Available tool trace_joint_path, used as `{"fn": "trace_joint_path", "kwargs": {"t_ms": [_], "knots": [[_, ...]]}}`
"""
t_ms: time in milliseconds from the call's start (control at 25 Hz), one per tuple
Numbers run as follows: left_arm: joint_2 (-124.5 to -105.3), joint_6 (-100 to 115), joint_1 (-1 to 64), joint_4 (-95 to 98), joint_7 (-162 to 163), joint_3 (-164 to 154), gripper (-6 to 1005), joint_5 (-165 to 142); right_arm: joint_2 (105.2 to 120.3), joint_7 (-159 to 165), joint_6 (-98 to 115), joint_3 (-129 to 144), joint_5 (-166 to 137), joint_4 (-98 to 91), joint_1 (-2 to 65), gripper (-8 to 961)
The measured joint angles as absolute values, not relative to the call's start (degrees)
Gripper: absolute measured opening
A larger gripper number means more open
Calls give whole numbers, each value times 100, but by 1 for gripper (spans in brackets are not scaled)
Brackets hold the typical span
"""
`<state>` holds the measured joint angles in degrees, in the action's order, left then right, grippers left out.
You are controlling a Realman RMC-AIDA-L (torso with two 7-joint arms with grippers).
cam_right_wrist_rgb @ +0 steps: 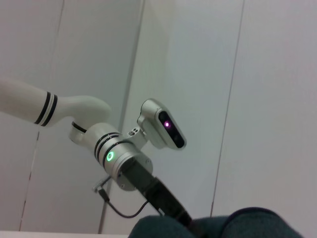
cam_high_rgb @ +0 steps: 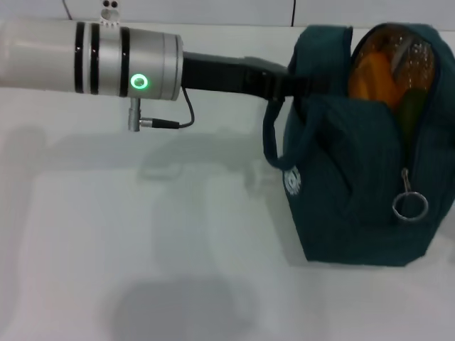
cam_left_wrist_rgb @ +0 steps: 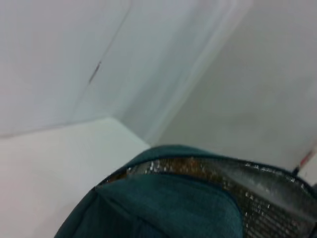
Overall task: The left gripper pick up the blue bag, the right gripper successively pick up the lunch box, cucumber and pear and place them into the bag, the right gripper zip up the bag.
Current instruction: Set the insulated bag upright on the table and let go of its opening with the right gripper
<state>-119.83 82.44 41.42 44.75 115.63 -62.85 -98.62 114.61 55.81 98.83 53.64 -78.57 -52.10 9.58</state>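
Note:
The blue bag (cam_high_rgb: pixel 355 199) stands at the right of the white table with its top open and its foil lining showing. Inside I see the orange pear (cam_high_rgb: pixel 371 77), the green cucumber (cam_high_rgb: pixel 410 110) and the clear lunch box (cam_high_rgb: pixel 416 55) behind them. The zipper's ring pull (cam_high_rgb: pixel 410 205) hangs low on the bag's front edge. My left gripper (cam_high_rgb: pixel 291 85) reaches in from the left and is shut on the bag's upper rim by a handle (cam_high_rgb: pixel 274 142). The bag's rim fills the bottom of the left wrist view (cam_left_wrist_rgb: pixel 168 208). The right gripper is out of view; its wrist view shows the bag top (cam_right_wrist_rgb: pixel 247 223) and the left arm (cam_right_wrist_rgb: pixel 119 158).
The white table (cam_high_rgb: pixel 142 249) stretches left and in front of the bag. A cable (cam_high_rgb: pixel 167 122) hangs under the left arm's silver segment. A small white bracket (cam_high_rgb: pixel 109 8) sits on the left arm. The bag reaches the head view's right edge.

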Motion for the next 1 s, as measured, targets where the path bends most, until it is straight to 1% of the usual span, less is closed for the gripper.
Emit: {"fn": "trace_joint_path", "kwargs": {"t_ms": [280,680,1000], "knots": [[-11979,8222,3923,4420,10856,-6292,36,-9493,11472,5091,9875,5374,-7868,-5256,962,184],[-11970,8208,3799,3433,9356,-6242,37,-9263,11481,4964,9744,5432,-8246,-5212,1051,183],[-11961,8208,3649,3393,9126,-6239,36,-9077,11496,4974,9723,5568,-8386,-5066,1144,186]]}}
